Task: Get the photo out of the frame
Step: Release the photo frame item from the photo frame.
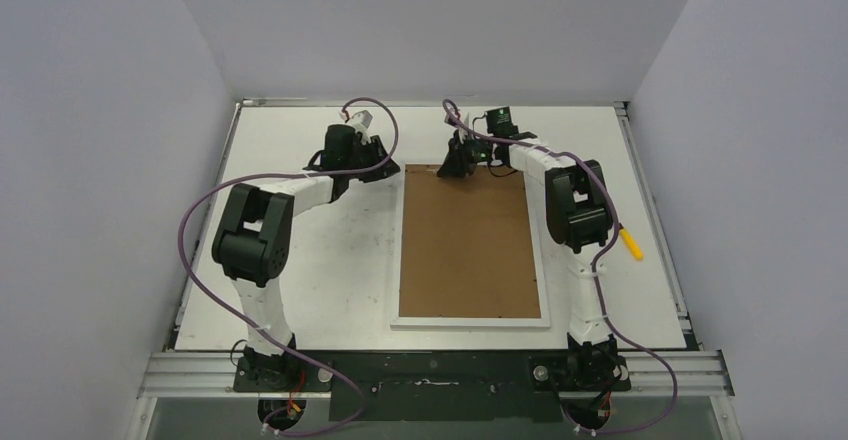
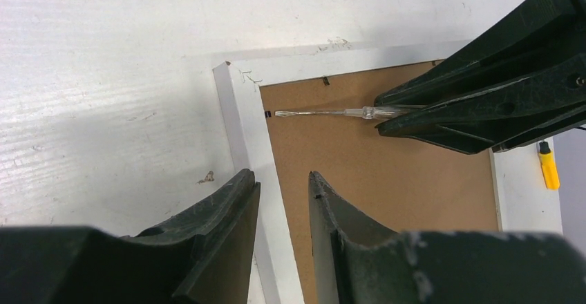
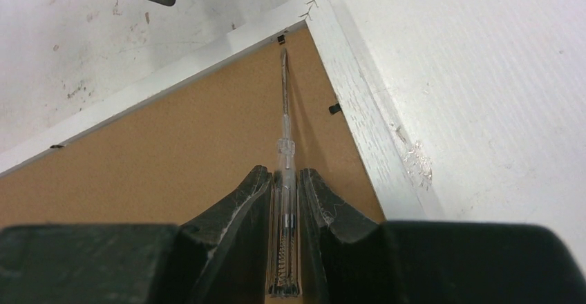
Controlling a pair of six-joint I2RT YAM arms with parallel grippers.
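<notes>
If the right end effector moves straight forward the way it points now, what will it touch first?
Most likely the small black tab at the frame's inner edge: the screwdriver held in the right end effector points at it, tip very close. The tip's height above the backing board is unclear.

bright even light from above, soft shadows on the white table, near foreground slightly blurred
</notes>
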